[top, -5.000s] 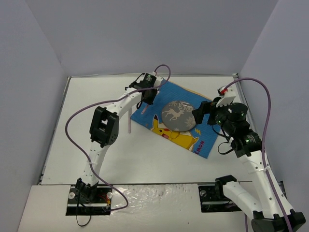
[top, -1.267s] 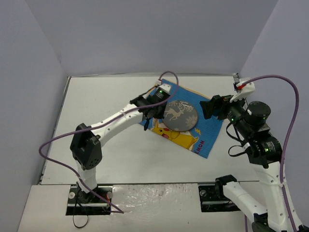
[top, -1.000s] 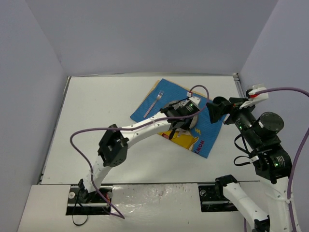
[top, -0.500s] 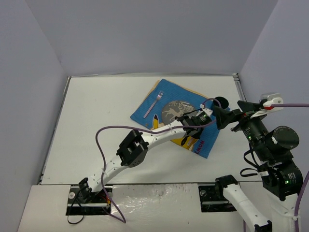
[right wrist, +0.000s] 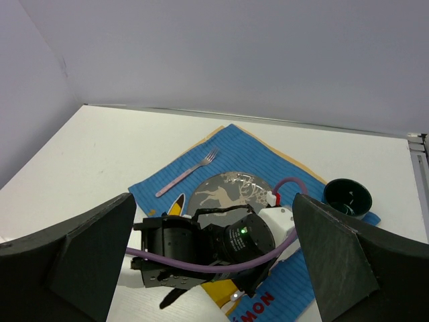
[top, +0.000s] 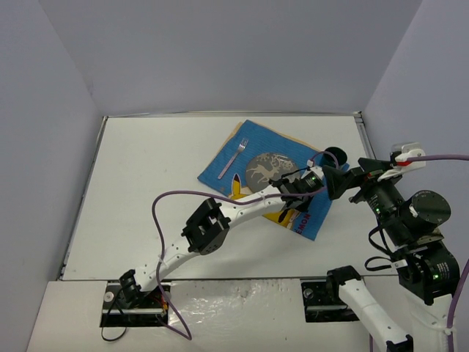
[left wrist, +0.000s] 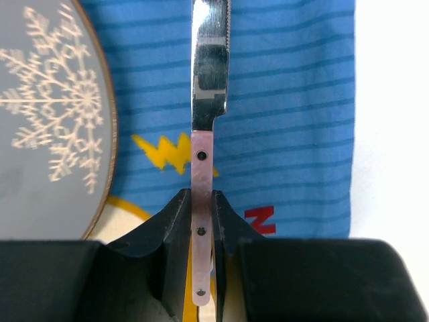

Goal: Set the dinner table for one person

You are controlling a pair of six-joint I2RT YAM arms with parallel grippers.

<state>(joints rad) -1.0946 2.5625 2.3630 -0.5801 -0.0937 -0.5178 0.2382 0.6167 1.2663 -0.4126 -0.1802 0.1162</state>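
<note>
My left gripper [left wrist: 201, 198] is shut on the pink handle of a knife [left wrist: 209, 74]. The blade points away over the blue placemat [left wrist: 288, 100], just right of the grey deer plate [left wrist: 47, 114]. In the top view the left gripper [top: 293, 196] sits over the placemat [top: 220, 167] right of the plate [top: 265, 166], and the knife is hidden under the wrist. A pink-handled fork [top: 236, 155] lies on the mat left of the plate. My right gripper [right wrist: 214, 251] is open and empty, held high above the mat's right edge [top: 346, 180]. All rests on the white dinner table [top: 146, 183].
A dark green cup [top: 335, 155] stands at the mat's far right corner, close to the right gripper; it also shows in the right wrist view [right wrist: 346, 196]. The left arm's purple cable [top: 168, 202] loops over the table. Grey walls enclose three sides.
The left gripper swung from the mat's left side, where the fork now lies, across to the right of the plate with the knife. The right arm rose and pulled back right.
</note>
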